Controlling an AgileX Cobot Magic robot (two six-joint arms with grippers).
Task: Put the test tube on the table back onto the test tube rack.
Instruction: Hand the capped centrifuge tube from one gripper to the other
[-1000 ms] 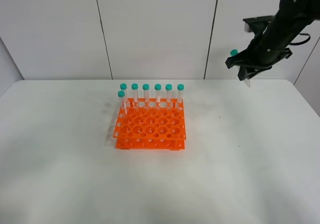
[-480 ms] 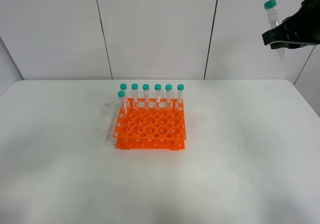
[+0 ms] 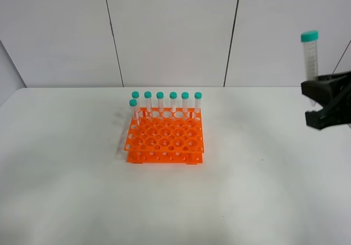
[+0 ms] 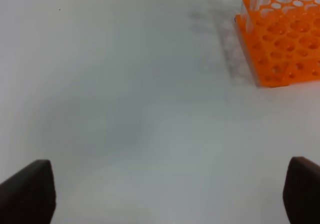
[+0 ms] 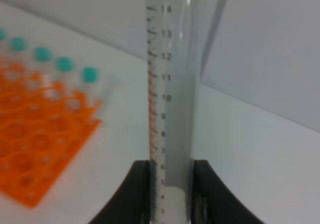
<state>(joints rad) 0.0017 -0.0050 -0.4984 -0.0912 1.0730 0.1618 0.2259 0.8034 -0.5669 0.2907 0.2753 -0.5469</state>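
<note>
The right gripper point(image 5: 171, 181) pinches the lower part of the test tube point(image 5: 170, 83). The tube stands upright, teal cap up, in the air above the table point(image 3: 247, 190), well right of the orange rack point(image 3: 164, 138). The left gripper point(image 4: 165, 194) hangs over the table, fingers point(image 4: 30, 191) wide apart.

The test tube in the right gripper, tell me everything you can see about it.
The test tube is slim, clear and plastic-looking, closed by a teal-green screw cap. Graduation marks numbered up to 14 run along its side. It stands upright, cap uppermost, clamped low on its body between the black fingers of the right gripper, which leave its tip in view. It hangs in the air above the right end of the table, well clear of the test tube rack. Nothing else touches it.
</note>
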